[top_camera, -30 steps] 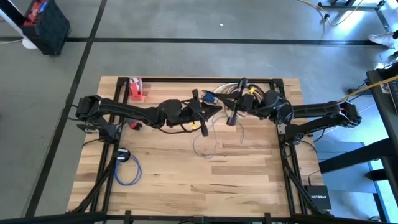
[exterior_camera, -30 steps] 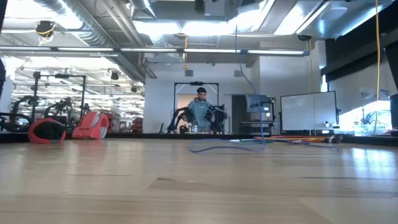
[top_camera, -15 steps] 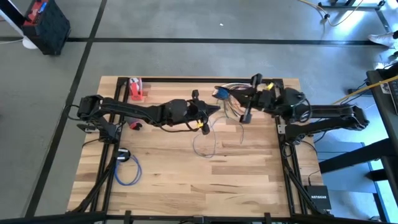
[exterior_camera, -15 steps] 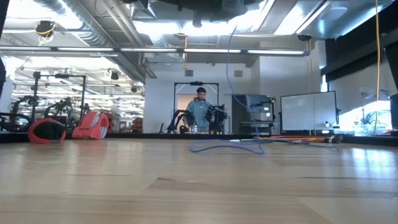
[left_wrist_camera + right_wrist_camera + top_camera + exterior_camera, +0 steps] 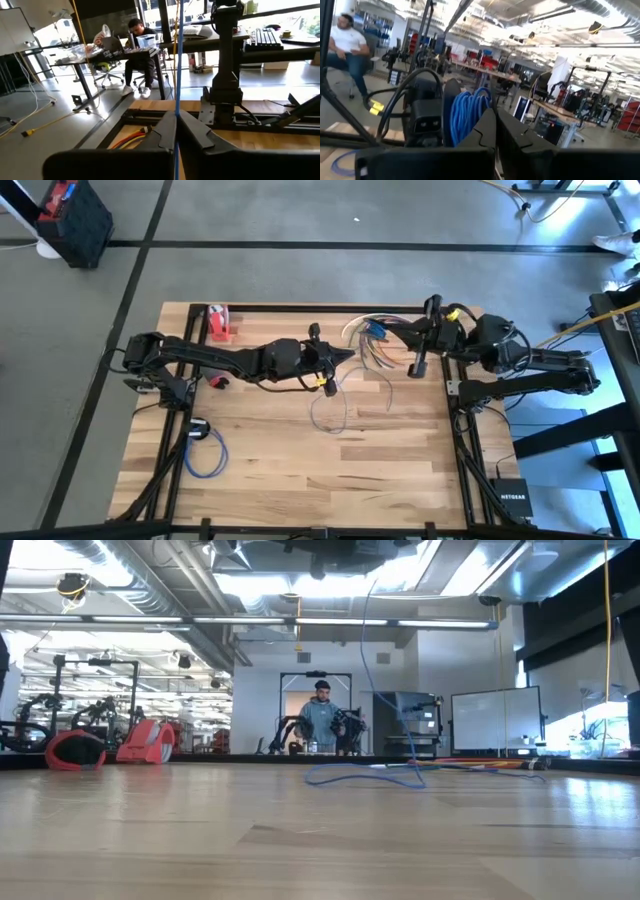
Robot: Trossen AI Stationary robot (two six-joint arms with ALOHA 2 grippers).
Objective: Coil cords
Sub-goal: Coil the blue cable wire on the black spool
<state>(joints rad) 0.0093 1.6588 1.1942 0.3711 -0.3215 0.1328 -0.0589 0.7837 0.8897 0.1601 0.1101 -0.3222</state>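
A blue cord is partly wound into a coil (image 5: 375,332) held above the table's far middle by my right gripper (image 5: 390,334), which is shut. The coil (image 5: 467,111) shows just past that gripper's fingertips (image 5: 495,111). From there the cord runs to my left gripper (image 5: 347,358), shut on a strand (image 5: 177,75) over the table's middle. Below it the cord drops into a loose loop (image 5: 328,412) lying on the wood (image 5: 362,778). Pale, orange and red cords (image 5: 368,356) lie bundled at the far middle. My left gripper pinches a single strand of the blue cord (image 5: 177,107) between its two fingertips, reaching level from the table's left. The strand crosses the fingers upright, rising above them and hanging below to the loop on the table. My right gripper holds the blue coil by its near side (image 5: 479,116), several turns together, reaching about level from the table's right. Its own fingers hide the exact place of contact. The coil is lifted clear of the table.
A second blue coil with a black plug (image 5: 204,450) lies near the front left. A red object (image 5: 218,323) stands at the far left. Black frame rails (image 5: 300,308) border the table. A person sits at a desk beyond it (image 5: 135,47).
My right gripper has drawn back toward the table's right edge and risen, carrying the blue coil away from my left gripper. The cord's upright stretch above the table has shifted with it, while the loop on the wood has stayed in place.
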